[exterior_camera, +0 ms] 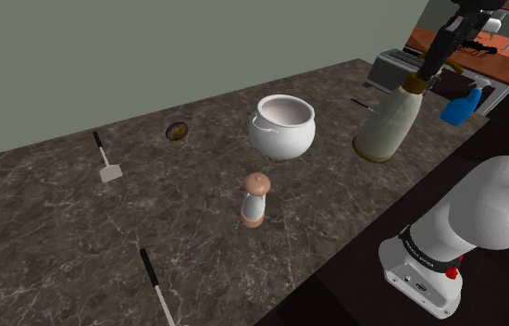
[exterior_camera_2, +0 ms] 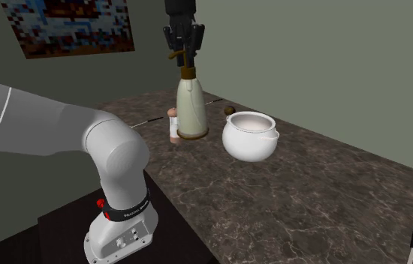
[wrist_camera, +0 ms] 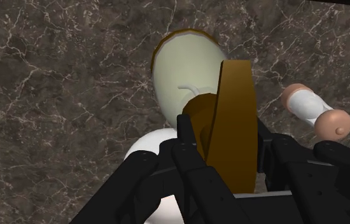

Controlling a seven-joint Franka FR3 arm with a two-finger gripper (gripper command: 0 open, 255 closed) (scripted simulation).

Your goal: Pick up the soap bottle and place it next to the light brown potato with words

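The soap bottle (exterior_camera: 388,122) is a tall cream bottle with a brown pump top, upright near the counter edge at the shoulder view's right. My black gripper (exterior_camera: 426,70) comes down on its top, shut on the brown pump head (wrist_camera: 232,121), with one finger (wrist_camera: 191,158) on either side. In the second exterior view the gripper (exterior_camera_2: 186,54) sits right above the bottle (exterior_camera_2: 191,105). I cannot tell whether the base touches the counter. The small brown potato (exterior_camera: 177,131) lies to the left of the white pot (exterior_camera: 283,127) in the shoulder view.
A pepper shaker (exterior_camera: 255,199) stands in the middle of the dark marble counter (exterior_camera: 77,231). A spatula (exterior_camera: 105,159) lies at the shoulder view's left and a knife (exterior_camera: 155,282) near the front edge. A blue spray bottle (exterior_camera: 461,106) stands behind the soap bottle.
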